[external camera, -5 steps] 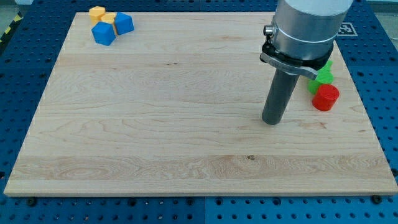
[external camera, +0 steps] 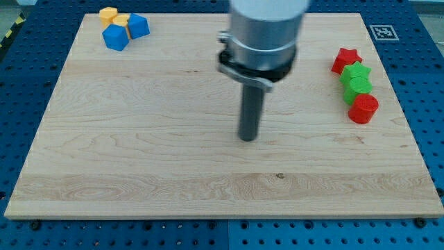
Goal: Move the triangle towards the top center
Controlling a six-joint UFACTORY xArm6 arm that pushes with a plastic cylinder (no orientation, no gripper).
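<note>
Blocks sit in two far corners: blue (external camera: 116, 38) and yellow (external camera: 107, 14) ones, perhaps the triangle, left; red star (external camera: 345, 59) right. My tip (external camera: 248, 137) stands mid-board, no jaws.

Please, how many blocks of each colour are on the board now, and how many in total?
Yellow: 2, a yellow block and another yellow block
Blue: 2, a blue block and another blue block
Red: 2, a red star and a red cylinder
Green: 2, a green star and a green block
Total: 8 blocks
</note>
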